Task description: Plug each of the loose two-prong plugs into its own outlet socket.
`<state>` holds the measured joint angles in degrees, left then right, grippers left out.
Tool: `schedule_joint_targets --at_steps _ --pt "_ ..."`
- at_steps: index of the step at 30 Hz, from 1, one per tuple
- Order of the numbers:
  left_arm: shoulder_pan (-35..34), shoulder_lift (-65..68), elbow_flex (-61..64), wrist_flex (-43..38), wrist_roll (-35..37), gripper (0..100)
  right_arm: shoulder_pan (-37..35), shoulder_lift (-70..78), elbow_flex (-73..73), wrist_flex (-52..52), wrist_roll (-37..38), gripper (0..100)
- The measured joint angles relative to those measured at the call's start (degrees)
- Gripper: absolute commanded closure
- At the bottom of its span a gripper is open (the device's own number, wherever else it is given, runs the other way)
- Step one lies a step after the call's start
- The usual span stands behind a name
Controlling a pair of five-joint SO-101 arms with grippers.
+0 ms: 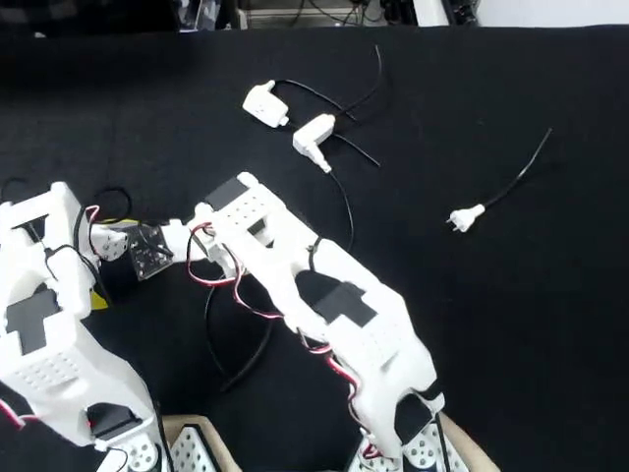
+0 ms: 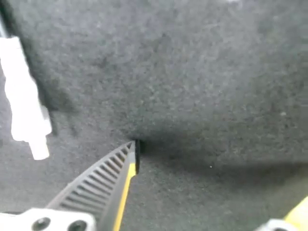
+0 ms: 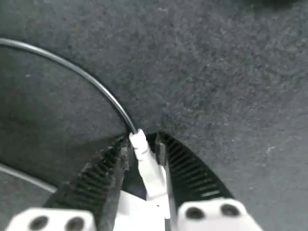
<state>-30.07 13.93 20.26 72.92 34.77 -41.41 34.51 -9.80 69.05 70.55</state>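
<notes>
Step in hand: plug carry. My right jaws are clamped on a white plug (image 3: 150, 169) a little left of the worktop's middle; left jaws apart, empty. Next move, I judge: align prongs with a socket (image 1: 313, 136) toward the far edge.

A far socket (image 1: 264, 102) and a near socket (image 1: 314, 136), white on black cords, are laid just beside each other toward the far edge of the table (image 1: 550, 324). A white loose plug (image 1: 466, 217) is laid nearer the right edge. A held plug (image 3: 147, 166) is clamped in the right gripper (image 3: 142, 140).
</notes>
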Motion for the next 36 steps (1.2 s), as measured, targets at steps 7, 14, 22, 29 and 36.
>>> schedule_joint_targets --at_steps 7,14,22,29,36 --pt "-0.1 0.0 0.0 0.0 0.0 48 0.0 0.9 -0.9 0.1 -0.3 98.2" --pt "-0.1 0.0 0.0 0.0 0.0 48 0.0 -2.8 -1.1 3.7 -1.1 98.6" --pt "0.4 0.0 0.0 0.0 0.0 48 1.8 -23.6 -1.1 8.4 -3.9 98.6" --pt "3.7 0.0 0.0 0.0 -0.1 47 8.3 -39.8 -6.6 13.4 -4.6 98.6" --pt "12.7 0.0 -0.1 -0.3 -0.2 47 11.4 -49.8 -8.4 13.7 -10.4 98.6"
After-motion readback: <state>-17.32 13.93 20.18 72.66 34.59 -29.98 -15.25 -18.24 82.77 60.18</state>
